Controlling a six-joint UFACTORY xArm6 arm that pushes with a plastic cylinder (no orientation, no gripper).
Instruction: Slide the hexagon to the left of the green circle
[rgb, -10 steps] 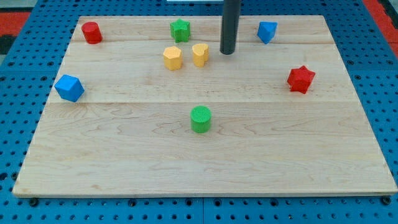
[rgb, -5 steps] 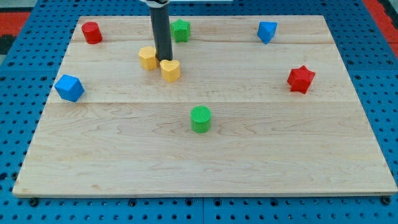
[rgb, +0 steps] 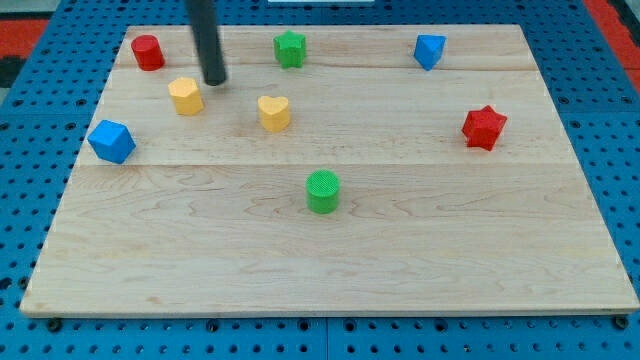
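Observation:
The yellow hexagon (rgb: 185, 96) lies on the wooden board in the upper left part of the view. My tip (rgb: 215, 81) stands just to its upper right, close to it. The green circle (rgb: 323, 191) sits near the board's middle, well below and to the right of the hexagon. A yellow heart (rgb: 273, 112) lies between them, right of the hexagon.
A red cylinder (rgb: 147, 52) is at the top left and a blue cube (rgb: 110, 141) at the left edge. A green star (rgb: 290, 48) and a blue block (rgb: 429, 50) lie along the top. A red star (rgb: 484, 127) is at the right.
My tip swept from the top middle leftward. It pushed the yellow hexagon left and the yellow heart down-left; the two yellow blocks are now apart.

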